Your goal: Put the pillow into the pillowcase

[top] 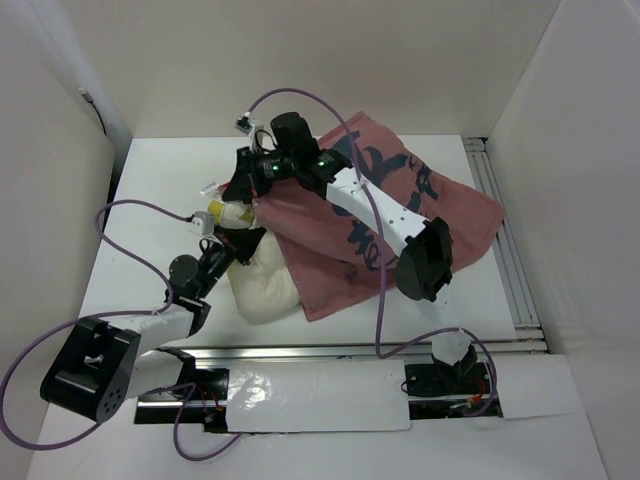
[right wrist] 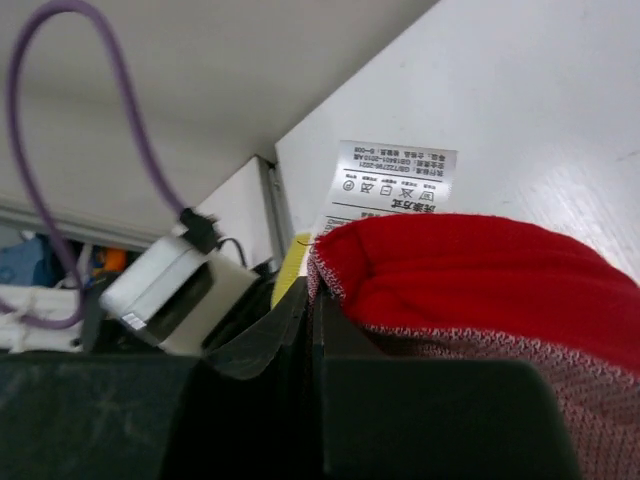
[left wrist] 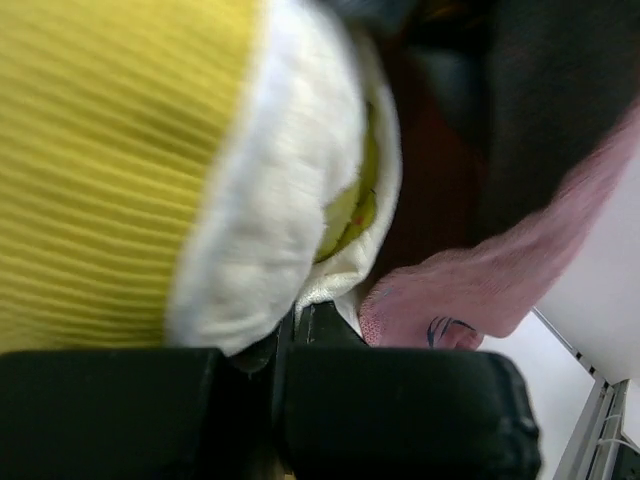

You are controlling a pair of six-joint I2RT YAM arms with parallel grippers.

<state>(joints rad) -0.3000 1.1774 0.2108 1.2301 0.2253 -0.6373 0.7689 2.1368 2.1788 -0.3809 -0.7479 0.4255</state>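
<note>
Stuffing looks half done: the pillow (top: 262, 288), toward the counter's near-left corner, is partly covered by the pillowcase (top: 400, 200), which spreads toward the far-right. The left gripper (left wrist: 290, 322) pinches the pillow's edge and the right gripper (right wrist: 312, 300) pinches the case's hem. The pillow probably needs pushing deeper next.

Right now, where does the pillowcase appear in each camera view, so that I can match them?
Top external: the pillowcase, pink side up, centre to right.
Left wrist: a pink fold, lower right.
Right wrist: red inside, pink outside, lower right.
Shared landmark: the white table beside it.
</note>
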